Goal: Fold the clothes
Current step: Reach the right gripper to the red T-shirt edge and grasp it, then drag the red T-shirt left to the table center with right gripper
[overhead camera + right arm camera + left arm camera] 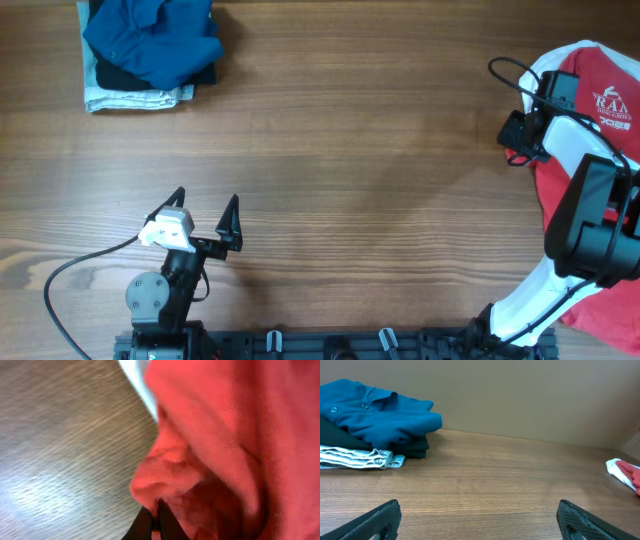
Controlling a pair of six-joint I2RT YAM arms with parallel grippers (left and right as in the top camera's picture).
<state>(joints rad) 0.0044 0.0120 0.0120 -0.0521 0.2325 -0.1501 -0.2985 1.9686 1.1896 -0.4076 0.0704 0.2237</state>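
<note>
A large red T-shirt (585, 170) with white lettering lies crumpled at the table's right edge. A white shirt edge (545, 62) shows along its top. My right gripper (518, 150) is shut on a fold at the red T-shirt's left edge; the right wrist view shows the fingers (156, 519) pinching red cloth (215, 445) just above the wood. My left gripper (205, 222) is open and empty near the front left, far from the shirt. In the left wrist view the fingertips (480, 520) are wide apart, and a bit of red and white cloth (626, 473) shows far right.
A stack of folded clothes, a blue collared shirt (150, 40) on top of dark and pale garments (130, 96), sits at the back left; it also shows in the left wrist view (375, 415). A black cable (70, 290) trails from the left arm.
</note>
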